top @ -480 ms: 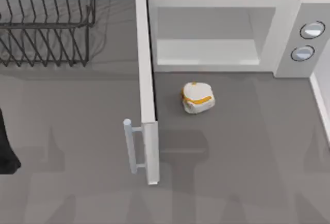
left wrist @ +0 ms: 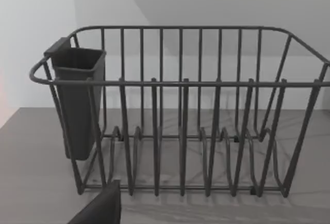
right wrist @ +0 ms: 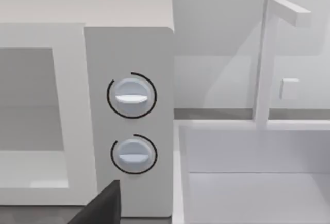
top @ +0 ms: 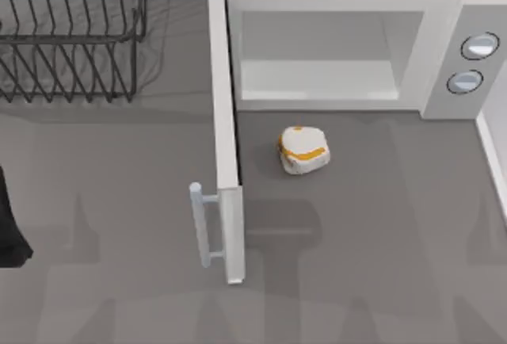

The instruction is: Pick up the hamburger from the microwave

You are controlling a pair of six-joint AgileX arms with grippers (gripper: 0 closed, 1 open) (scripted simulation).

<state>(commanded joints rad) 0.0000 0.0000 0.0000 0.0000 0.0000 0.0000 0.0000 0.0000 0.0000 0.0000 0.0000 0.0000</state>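
Two arms, both pulled back at the table edges. Left arm [top: 9, 225] sits as a dark shape at the top view's left edge; its gripper opening can't be read. Right gripper: a dark part pokes into the right wrist view, opening also can't be told.

Hamburger [top: 303, 150] lies on the grey table [top: 380, 225], just outside the microwave [top: 333, 51] opening, near the inner face of the open door [top: 226, 146]. Nothing is touching it. Off-white lump, orange-yellow band round the middle, orange spot on top.

Microwave door is swung fully out toward the front, edge-on from above, with the bar handle [top: 202, 225] on its left side near the free end. Cavity is lit and bare-walled. Two round knobs [top: 473, 63] sit on the right-hand panel; right wrist view sees them [right wrist: 132, 125] face-on, one above the other.

Dark wire rack [top: 71, 31] stands at the back left, well apart from the microwave. Left wrist view faces the rack [left wrist: 180, 110], with a dark cup-shaped holder [left wrist: 77, 100] hung on one end of it. White sink-like basin [right wrist: 252, 172] with a tall white faucet [right wrist: 268, 59] sits just beside the microwave's knob side.
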